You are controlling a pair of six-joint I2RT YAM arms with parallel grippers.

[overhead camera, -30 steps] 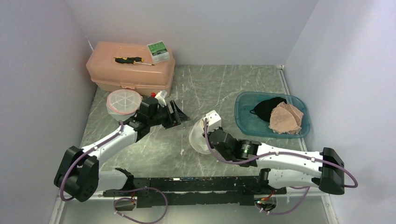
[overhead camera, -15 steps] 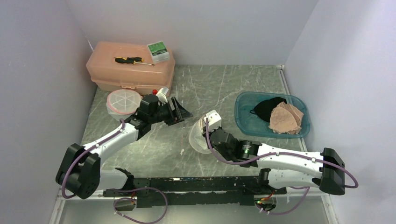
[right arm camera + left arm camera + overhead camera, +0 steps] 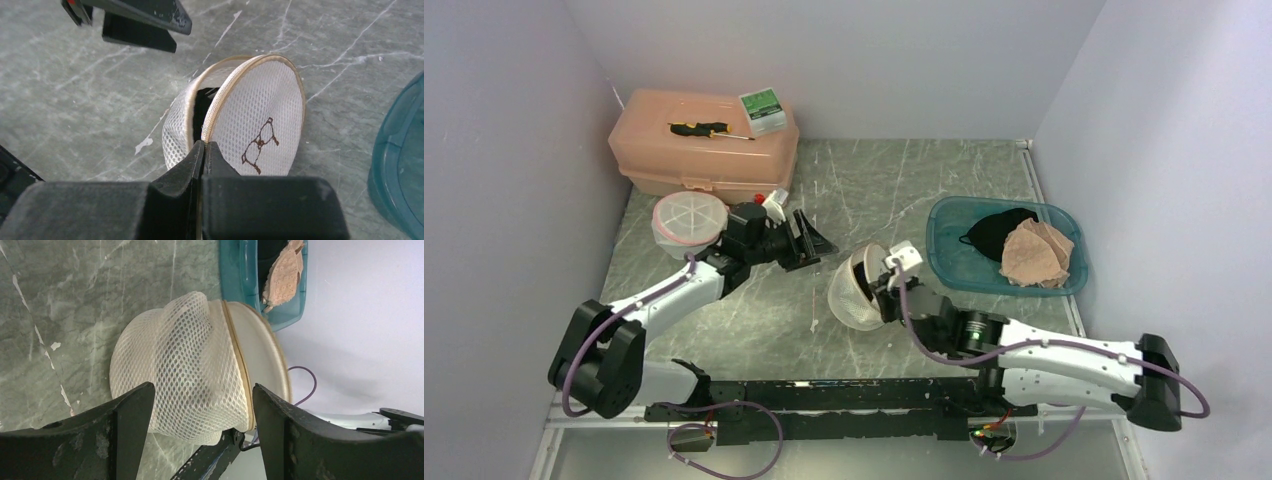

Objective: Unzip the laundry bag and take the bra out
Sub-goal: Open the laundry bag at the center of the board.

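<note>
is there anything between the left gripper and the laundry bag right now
Nothing visible. Only bare table lies between the open left gripper and the laundry bag. The right gripper is on the bag's other side, shut on its zip rim, not in the path.

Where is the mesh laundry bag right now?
In the top view the laundry bag lies mid-table, just left of the teal tub. The right pincer is shut on its rim; the open left pincer is apart, up-left.

Round white mesh laundry bag (image 3: pixel 260 115) on edge — partly unzipped (dark inside).
</note>
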